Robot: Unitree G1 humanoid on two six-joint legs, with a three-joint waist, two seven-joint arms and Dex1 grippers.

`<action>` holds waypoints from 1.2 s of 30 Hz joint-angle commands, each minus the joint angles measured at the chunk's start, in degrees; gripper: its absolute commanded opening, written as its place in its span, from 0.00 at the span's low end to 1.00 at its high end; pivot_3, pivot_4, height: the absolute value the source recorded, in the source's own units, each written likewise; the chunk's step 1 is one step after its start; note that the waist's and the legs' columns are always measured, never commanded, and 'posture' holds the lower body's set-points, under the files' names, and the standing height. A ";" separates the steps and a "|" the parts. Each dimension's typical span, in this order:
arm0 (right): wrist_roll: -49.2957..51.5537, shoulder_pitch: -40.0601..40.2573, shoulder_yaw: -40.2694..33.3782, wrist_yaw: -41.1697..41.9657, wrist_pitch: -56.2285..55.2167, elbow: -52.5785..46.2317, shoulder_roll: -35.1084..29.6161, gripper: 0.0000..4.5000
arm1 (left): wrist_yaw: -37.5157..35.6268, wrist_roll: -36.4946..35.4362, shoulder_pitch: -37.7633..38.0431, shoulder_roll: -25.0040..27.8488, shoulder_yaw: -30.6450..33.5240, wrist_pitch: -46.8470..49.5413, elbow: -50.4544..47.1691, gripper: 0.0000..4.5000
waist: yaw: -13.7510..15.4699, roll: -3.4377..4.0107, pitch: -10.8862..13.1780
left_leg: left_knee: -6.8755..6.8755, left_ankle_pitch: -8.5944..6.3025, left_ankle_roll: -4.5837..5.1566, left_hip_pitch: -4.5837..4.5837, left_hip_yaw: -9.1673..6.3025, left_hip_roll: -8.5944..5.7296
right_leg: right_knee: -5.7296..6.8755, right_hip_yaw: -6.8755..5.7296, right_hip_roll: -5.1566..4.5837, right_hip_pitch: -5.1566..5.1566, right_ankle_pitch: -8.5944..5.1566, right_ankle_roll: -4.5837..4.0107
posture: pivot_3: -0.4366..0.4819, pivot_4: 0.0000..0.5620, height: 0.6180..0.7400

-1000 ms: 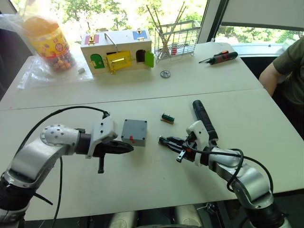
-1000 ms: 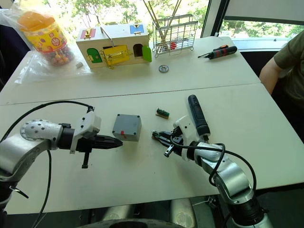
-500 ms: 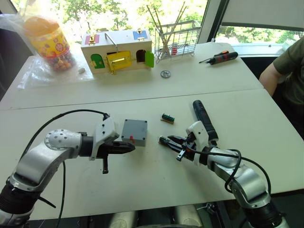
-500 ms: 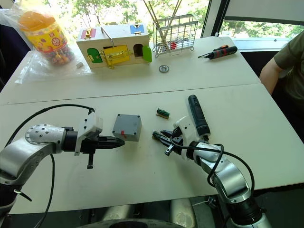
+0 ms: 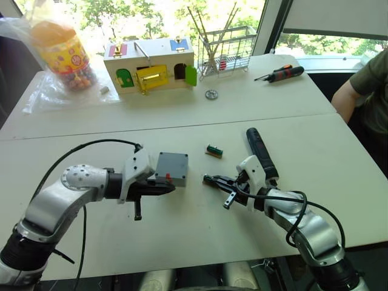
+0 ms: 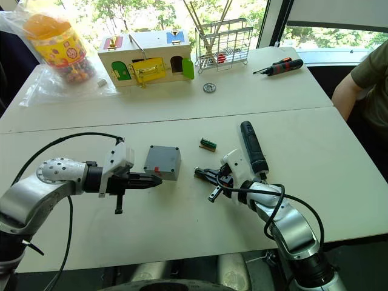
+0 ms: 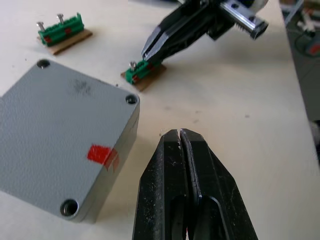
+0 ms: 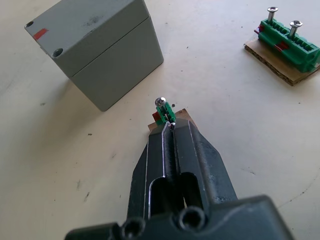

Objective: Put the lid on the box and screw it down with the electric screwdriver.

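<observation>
While my left gripper point(image 7: 178, 134) sits just beside the box point(image 5: 171, 168) with its fingers pressed together on nothing, my right gripper point(image 8: 170, 125) is pinched onto a small green terminal block point(image 8: 164, 113) with a screw standing up in it, on a scrap of brown card. That block sits on the white table point(image 5: 182, 224), a bit to the right of the box, not touching it.

Box is on the near table, between my two arms, and rests flat. The lid point(image 7: 60, 145) is already on it: flat grey top, a seam around the side, screw holes at the corners, a red mark point(image 7: 100, 154) at one edge. Can't tell if any corner holds a screw.

Electric screwdriver point(image 5: 260, 153) lies flat on the table, right of the box, just beside my right wrist, neither gripper on it.

A second green block point(image 5: 214, 150) with two screws lies on card between the box and the electric screwdriver, apart from both.

Far table: wooden house box point(image 5: 150, 65), wire rack point(image 5: 227, 51), red-and-black hand screwdriver point(image 5: 280, 73), candy jar point(image 5: 62, 53). A person's arm point(image 5: 357, 91) at the right edge.
</observation>
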 commanded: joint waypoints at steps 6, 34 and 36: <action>6.42 -4.75 -6.82 -1.40 8.42 -10.11 0.36 0.01 | 2.60 -5.23 -6.96 -0.63 9.30 2.73 7.65 0.00 | 0.02 0.00 0.00 | 0.02 0.00 0.00 0.00 -0.02 0.00 | 0.02 -0.03 0.02 0.00 0.00 0.00 | 0.48 0.27 1.00; 5.26 -21.00 3.55 -1.77 4.06 7.12 11.06 0.01 | 11.35 -8.19 2.64 -4.43 12.20 5.82 1.94 0.00 | -0.22 0.00 0.00 | 0.01 0.02 -0.04 0.00 0.02 0.02 | 0.08 0.01 0.02 -0.10 0.01 0.00 | 0.48 0.27 1.00; 4.98 -20.81 3.60 -1.64 3.84 7.43 11.09 0.01 | 10.89 -7.72 2.93 -4.03 11.89 5.34 2.27 0.00 | -0.23 0.00 0.00 | 0.00 0.02 -0.04 0.00 0.02 0.02 | 0.08 0.01 0.02 -0.10 0.01 -0.01 | 0.48 0.27 1.00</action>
